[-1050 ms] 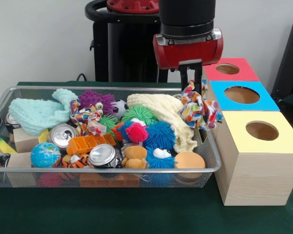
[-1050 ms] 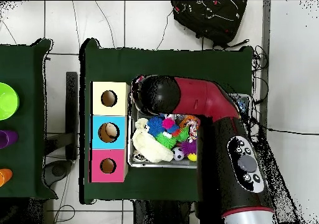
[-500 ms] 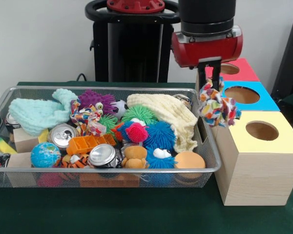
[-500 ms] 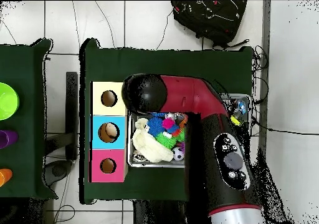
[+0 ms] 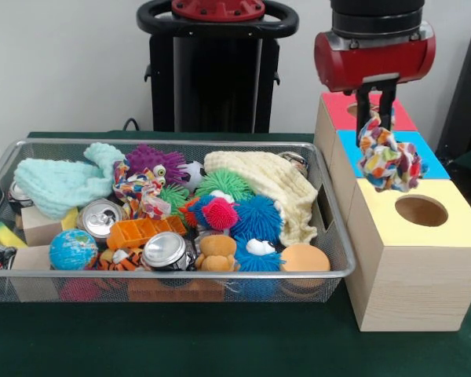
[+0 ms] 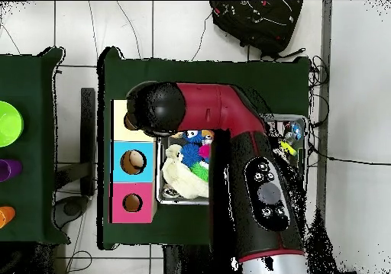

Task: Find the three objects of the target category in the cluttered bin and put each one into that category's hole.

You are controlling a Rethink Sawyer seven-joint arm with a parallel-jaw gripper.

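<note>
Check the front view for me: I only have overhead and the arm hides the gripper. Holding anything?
Observer: Yes. The gripper has its jaws shut on a multicoloured rope toy, lifted clear of the bin.
Operator: Over which box?
Observer: It hangs in front of the blue box, above the yellow box, touching neither.
Operator: Another like it in the bin?
Observer: One similar rope toy lies beside the purple spiky toy.
</note>
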